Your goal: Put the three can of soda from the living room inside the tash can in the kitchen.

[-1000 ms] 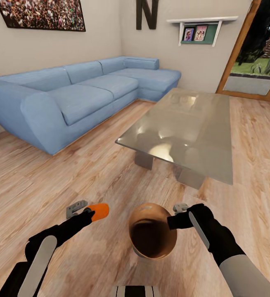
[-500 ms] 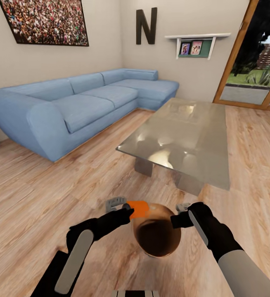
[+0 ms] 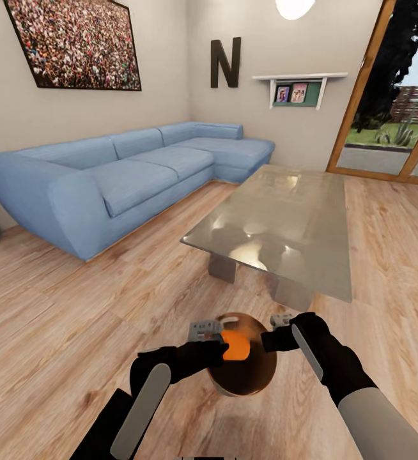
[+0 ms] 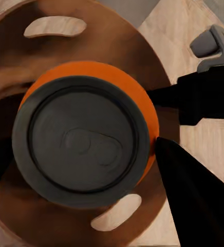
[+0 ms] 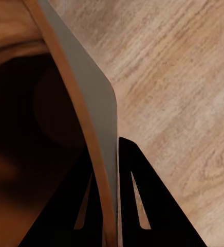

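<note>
fingers of my left gripper (image 3: pixel 229 343) are clamped on an orange soda can (image 3: pixel 237 345), holding it over the open mouth of the trash can (image 3: pixel 260 377), low in the frame's centre. my right gripper (image 3: pixel 279 329) is pinched on the pail's rim (image 5: pixel 99 154), one finger inside the wall and one outside. the left wrist view shows the can's top (image 4: pixel 84 140) centred above the copper-brown interior. i judge the risk is a tilted release: the can could strike the rim and roll across the wood floor (image 3: pixel 75 306), or the thin pinch could slip.
</note>
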{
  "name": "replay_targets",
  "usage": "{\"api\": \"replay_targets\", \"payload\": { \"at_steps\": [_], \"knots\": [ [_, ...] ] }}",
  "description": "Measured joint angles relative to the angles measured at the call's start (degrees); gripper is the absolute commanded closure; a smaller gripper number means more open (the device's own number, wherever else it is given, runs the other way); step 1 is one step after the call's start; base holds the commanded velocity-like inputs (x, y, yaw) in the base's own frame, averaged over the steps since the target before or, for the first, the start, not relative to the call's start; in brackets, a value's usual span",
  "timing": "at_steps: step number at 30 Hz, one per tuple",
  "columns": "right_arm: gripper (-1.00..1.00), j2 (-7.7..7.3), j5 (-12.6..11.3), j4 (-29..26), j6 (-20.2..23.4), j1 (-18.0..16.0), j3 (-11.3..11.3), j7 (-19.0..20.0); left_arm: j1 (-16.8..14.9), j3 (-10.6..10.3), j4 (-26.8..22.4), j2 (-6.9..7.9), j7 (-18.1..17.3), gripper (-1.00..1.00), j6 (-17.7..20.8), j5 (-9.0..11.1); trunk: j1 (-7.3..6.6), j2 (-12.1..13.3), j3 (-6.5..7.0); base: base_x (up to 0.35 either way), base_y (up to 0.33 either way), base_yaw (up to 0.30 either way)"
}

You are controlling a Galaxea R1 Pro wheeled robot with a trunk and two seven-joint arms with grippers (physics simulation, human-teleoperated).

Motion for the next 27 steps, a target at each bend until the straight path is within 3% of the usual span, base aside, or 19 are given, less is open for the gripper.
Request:
{"api": "replay_targets", "payload": {
  "at_steps": [5, 6, 9, 13, 17, 21, 24, 27],
  "knots": [
    [1.0, -0.16, 0.1, -0.7, 0.0, 0.1, 0.0, 0.0, -0.7, -3.0, 4.2, -0.07, 1.6, 1.0, -0.2, 0.0, 0.0, 0.0, 0.0, 0.0, 0.0, 0.0],
    [1.0, -0.2, -0.1, -1.2, 0.0, 0.1, 0.0, 0.0, -0.9, -3.3, 5.2, -0.11, 1.7, -1.0, -0.3, 0.1, 0.0, 0.0, 0.0, 0.0, 0.0, 0.0],
    [1.0, -0.23, 1.2, -2.5, -0.1, 0.3, -0.1, -0.1, -1.4, -3.6, 6.8, -0.2, 1.5, -1.0, -0.9, 1.4, 0.0, 0.0, 0.0, 0.0, 0.0, 0.0],
    [1.0, -0.26, 1.0, -1.8, -0.1, 0.3, -0.2, -0.1, -1.6, -3.7, 7.3, -0.18, 1.6, -1.0, -1.0, 1.8, 0.0, 0.0, 0.0, 0.0, 0.0, 0.0],
    [1.0, -0.23, 1.4, -3.3, -0.1, 0.2, -0.2, -0.1, -1.5, -3.3, 5.2, 0.44, 1.5, -1.0, -1.1, 0.1, 0.0, 0.0, 0.01, 0.0, 0.0, -0.002],
    [1.0, -0.2, -1.4, -3.3, 0.1, 0.3, -0.2, 0.2, 0.5, -2.7, 0.1, 2.4, 1.6, -1.0, -3.7, -0.1, 0.0, 0.0, 0.0, -0.002, 0.0, -0.125],
    [1.0, -0.15, 0.4, -3.3, 0.0, 0.3, -0.3, 0.0, 2.0, 0.2, -2.3, 4.62, 1.0, -1.0, -7.7, 0.2, 0.0, 0.0, 0.0, -0.133, 0.0, -0.254],
    [1.0, -0.07, 1.0, -3.3, -0.1, 0.3, -0.3, 0.0, 4.0, 4.0, -3.6, 5.58, -0.4, -1.0, -9.0, 0.5, 0.0, 0.0, 0.0, -0.25, 0.0, -0.283]
  ]
}}
